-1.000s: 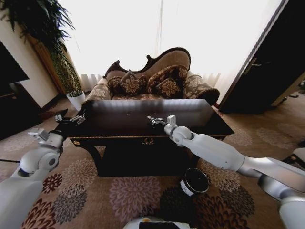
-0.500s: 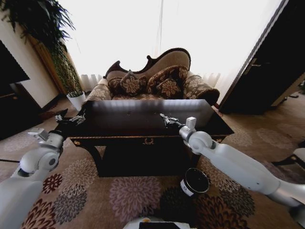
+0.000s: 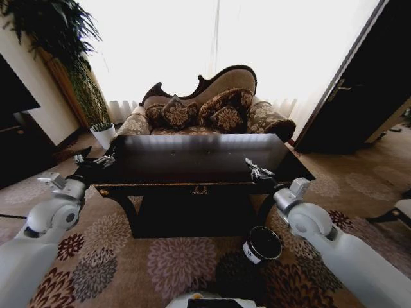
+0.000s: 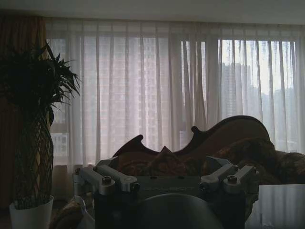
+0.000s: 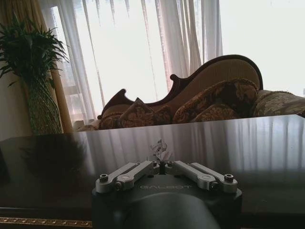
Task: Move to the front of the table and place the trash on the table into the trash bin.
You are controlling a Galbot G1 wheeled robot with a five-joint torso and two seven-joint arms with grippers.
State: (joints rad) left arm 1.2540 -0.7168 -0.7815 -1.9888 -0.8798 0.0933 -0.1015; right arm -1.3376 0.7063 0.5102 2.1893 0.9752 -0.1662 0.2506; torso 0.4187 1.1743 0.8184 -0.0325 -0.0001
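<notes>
Now the right hand [image 3: 259, 172] hovers over the counter's [image 3: 192, 160] front right corner, at about 3 o'clock of the top, fingers pressed together on a tiny grey crumpled scrap [image 5: 160, 149]. The left hand [image 3: 96, 160] sits at the counter's left edge, near 9 o'clock, and it is spread wide. The black trash bin [image 3: 262, 244] stands on the carpet below the right corner
</notes>
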